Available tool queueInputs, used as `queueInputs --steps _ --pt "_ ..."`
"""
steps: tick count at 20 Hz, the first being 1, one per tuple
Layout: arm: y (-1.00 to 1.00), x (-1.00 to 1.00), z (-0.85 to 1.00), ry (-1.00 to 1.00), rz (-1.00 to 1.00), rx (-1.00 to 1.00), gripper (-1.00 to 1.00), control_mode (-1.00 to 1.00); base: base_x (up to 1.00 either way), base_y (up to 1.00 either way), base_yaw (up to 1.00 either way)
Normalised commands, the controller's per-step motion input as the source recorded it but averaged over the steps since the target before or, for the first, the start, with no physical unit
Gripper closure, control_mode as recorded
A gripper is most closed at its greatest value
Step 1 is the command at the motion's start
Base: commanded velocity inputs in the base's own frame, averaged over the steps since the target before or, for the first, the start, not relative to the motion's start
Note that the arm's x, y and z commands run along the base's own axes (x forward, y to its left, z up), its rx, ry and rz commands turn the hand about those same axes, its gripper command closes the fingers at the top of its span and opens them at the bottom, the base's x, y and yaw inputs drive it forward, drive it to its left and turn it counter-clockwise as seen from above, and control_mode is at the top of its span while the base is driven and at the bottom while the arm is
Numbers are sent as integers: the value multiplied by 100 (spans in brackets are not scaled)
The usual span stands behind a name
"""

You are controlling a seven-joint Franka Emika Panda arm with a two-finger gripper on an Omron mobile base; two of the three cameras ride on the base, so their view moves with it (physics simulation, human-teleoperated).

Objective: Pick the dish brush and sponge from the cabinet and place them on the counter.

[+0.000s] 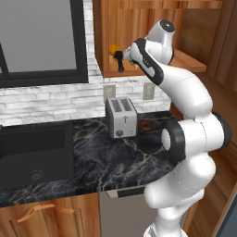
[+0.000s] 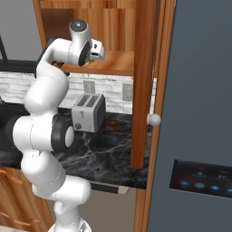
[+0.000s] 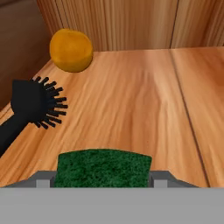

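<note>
On the cabinet [image 1: 139,18] shelf, one dish brush [image 3: 33,107], one orange ball [image 3: 71,50], pincer [image 3: 103,181] straddling one sponge [image 3: 104,167], grip unclear.

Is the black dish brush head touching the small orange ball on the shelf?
Apart. In the hand view, bare wooden shelf shows between the black bristled dish brush and the small orange ball; the ball sits farther back.

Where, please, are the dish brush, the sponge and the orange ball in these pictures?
dish brush [image 3: 37,103]: hand view, on its bristled round head.
sponge [image 3: 104,168]: hand view, on its green top.
orange ball [image 3: 71,50]: hand view, on the middle of its front.
</note>
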Motion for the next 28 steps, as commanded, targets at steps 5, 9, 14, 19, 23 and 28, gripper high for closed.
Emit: queueInputs --steps 5,9,14,19,23,28 --pt "-29 -55 -30 0 0 0 100 -100 0 0 0" --pt "-30 -62 -31 -1 0 0 100 -100 0 0 0" --pt "-32 -68 -32 -1 0 0 100 -100 0 0 0" --pt "-22 -63 -37 0 0 0 100 -100 0 0 0" --pt "-14 -60 -43 0 0 0 100 -100 0 0 0" --pt "-8 -48 -46 0 0 0 100 -100 0 0 0"
